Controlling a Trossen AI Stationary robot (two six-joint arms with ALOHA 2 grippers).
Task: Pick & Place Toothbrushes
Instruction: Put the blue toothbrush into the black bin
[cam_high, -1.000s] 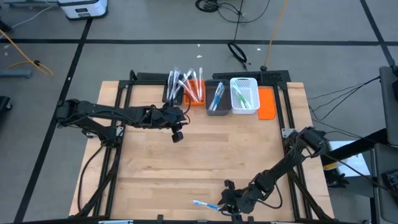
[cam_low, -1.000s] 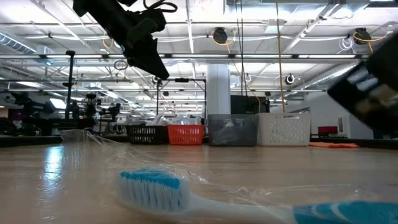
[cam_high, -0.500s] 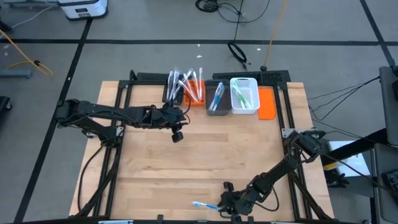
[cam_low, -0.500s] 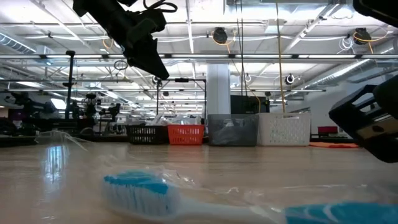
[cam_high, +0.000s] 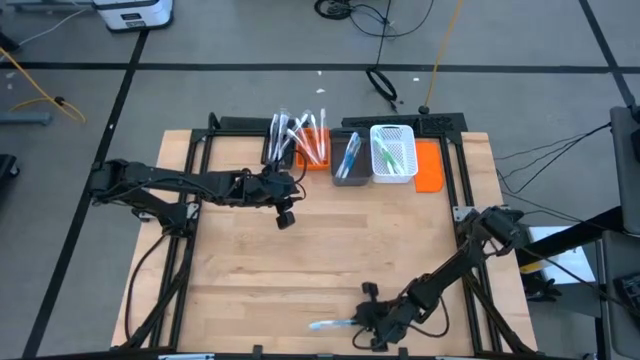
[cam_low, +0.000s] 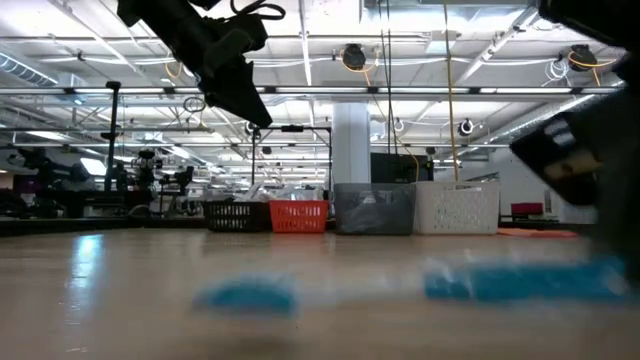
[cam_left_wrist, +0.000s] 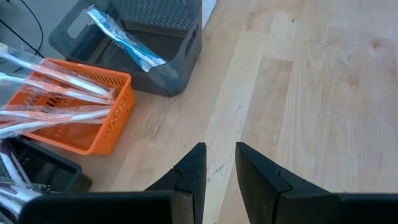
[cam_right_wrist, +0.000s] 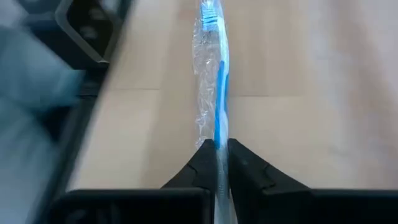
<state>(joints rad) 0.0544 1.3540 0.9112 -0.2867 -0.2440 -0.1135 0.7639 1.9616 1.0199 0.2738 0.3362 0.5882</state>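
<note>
Overhead, the right gripper (cam_high: 372, 322) sat low at the near table edge, pinching the handle end of a blue toothbrush (cam_high: 328, 324) whose head stuck out sideways. The left gripper (cam_high: 287, 215) waited mid-table, just in front of the row of bins (cam_high: 345, 170), where other toothbrushes (cam_high: 306, 135) already lay.

At table height the blue toothbrush (cam_low: 420, 285) showed only as a smear, so its height off the wood could not be told.

Left wrist: fingers (cam_left_wrist: 194, 173) stood slightly apart, holding nothing, the orange bin (cam_left_wrist: 109, 118) and grey bin (cam_left_wrist: 174, 59) ahead.

Right wrist: fingers (cam_right_wrist: 208, 163) were pressed on the very end of the brush, wrapped in clear film (cam_right_wrist: 208, 93).

Risk — an end grip over slick film probably left the long shaft free to pivot or slide out in transit; a drooping head might catch a bin rim.
</note>
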